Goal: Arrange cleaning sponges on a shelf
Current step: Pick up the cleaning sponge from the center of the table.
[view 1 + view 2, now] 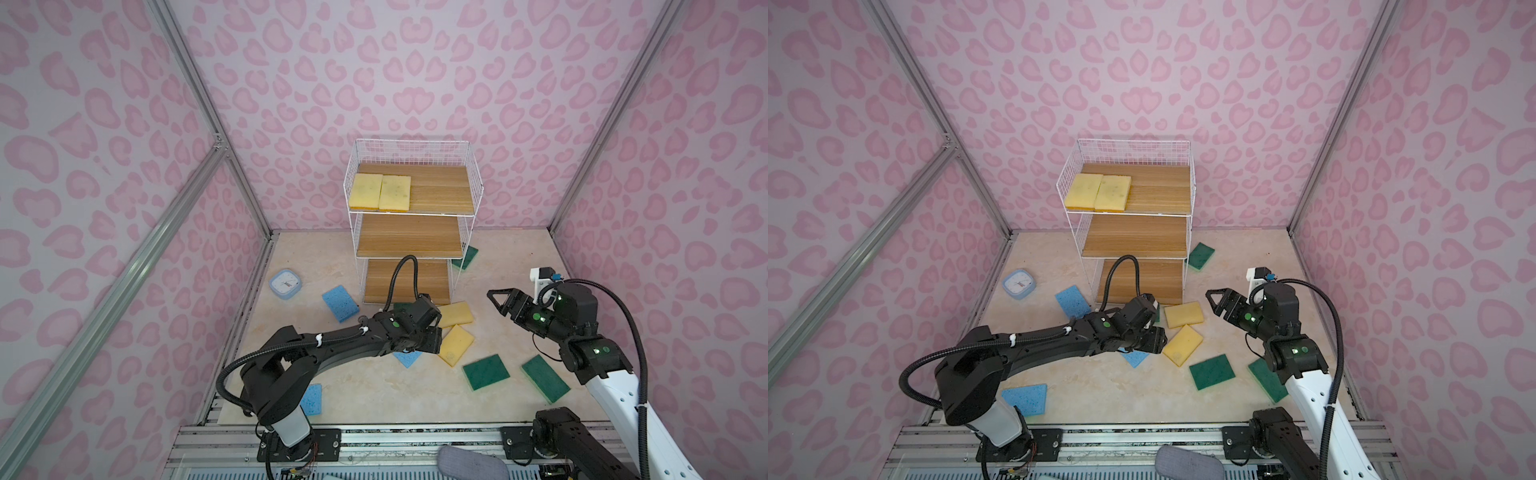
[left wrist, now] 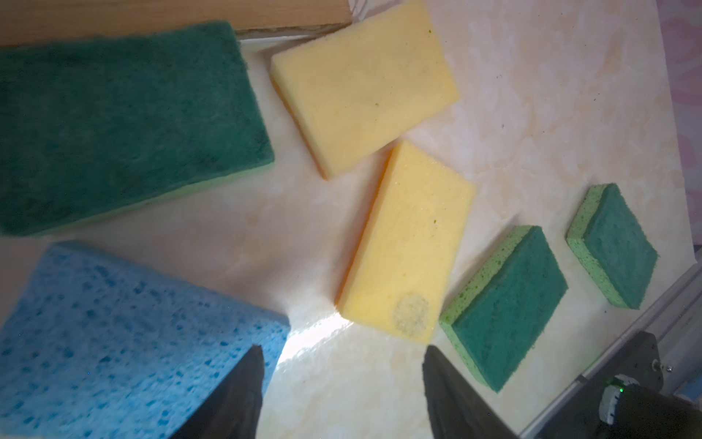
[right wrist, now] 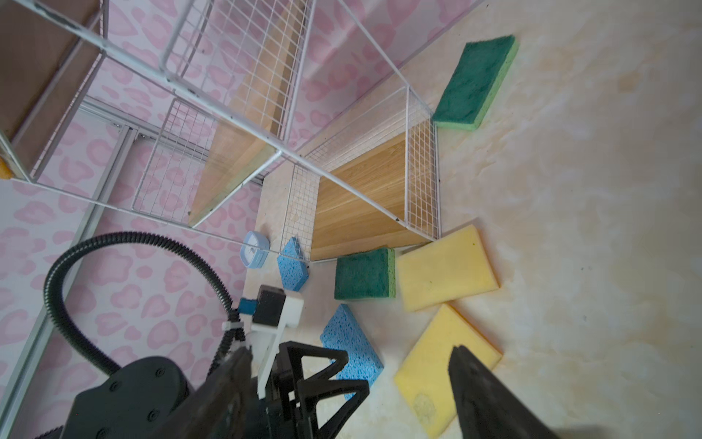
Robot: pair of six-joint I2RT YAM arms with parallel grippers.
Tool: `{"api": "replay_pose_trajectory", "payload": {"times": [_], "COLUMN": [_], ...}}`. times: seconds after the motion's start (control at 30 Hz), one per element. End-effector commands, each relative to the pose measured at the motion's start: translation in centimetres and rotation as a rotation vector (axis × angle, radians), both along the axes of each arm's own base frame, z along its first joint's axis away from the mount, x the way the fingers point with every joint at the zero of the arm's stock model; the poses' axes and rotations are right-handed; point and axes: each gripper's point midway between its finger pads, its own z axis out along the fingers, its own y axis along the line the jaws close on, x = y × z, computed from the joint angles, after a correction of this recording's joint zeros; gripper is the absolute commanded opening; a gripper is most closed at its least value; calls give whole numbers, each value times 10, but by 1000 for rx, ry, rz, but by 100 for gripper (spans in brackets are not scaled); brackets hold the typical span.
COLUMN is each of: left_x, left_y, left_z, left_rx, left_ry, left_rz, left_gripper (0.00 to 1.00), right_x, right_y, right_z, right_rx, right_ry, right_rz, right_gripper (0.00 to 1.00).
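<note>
The shelf (image 1: 411, 237) stands at the back with two yellow sponges (image 1: 380, 192) side by side on its top board. My left gripper (image 2: 342, 349) hangs open low over bare floor. One finger is over a blue sponge (image 2: 114, 334), the other is near the stained end of a yellow sponge (image 2: 406, 243). Nothing lies between the jaws. A second yellow sponge (image 1: 456, 313) and a green sponge (image 2: 121, 121) lie at the shelf's foot. My right gripper (image 1: 496, 297) is open and empty in the air, to the right of the shelf.
More sponges lie on the floor: green ones (image 1: 486, 371) (image 1: 545, 378) at the front right, one green (image 1: 467, 257) beside the shelf's right side, blue ones (image 1: 340, 302) (image 1: 311, 400) at the left. A small blue clock (image 1: 284, 283) lies left of the shelf.
</note>
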Motion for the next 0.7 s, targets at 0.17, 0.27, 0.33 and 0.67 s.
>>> {"api": "replay_pose_trajectory", "payload": {"times": [0.17, 0.27, 0.33, 0.67], "left_x": [5, 3, 3, 1], "left_y": [-26, -25, -22, -21], "left_z": [-17, -30, -36, -57], "left_rx": [-32, -7, 2, 23], "left_ry": [30, 39, 38, 59], "left_rz": [1, 7, 15, 26], "left_gripper": [60, 58, 57, 46], "right_x": [-11, -10, -9, -5], "right_y": [6, 6, 7, 7], "right_z": [-12, -14, -13, -14], "right_rx": [-5, -11, -12, -20], "right_ry": [7, 10, 9, 22], "right_rz": [46, 44, 48, 46], "right_gripper": [82, 83, 83, 83]}}
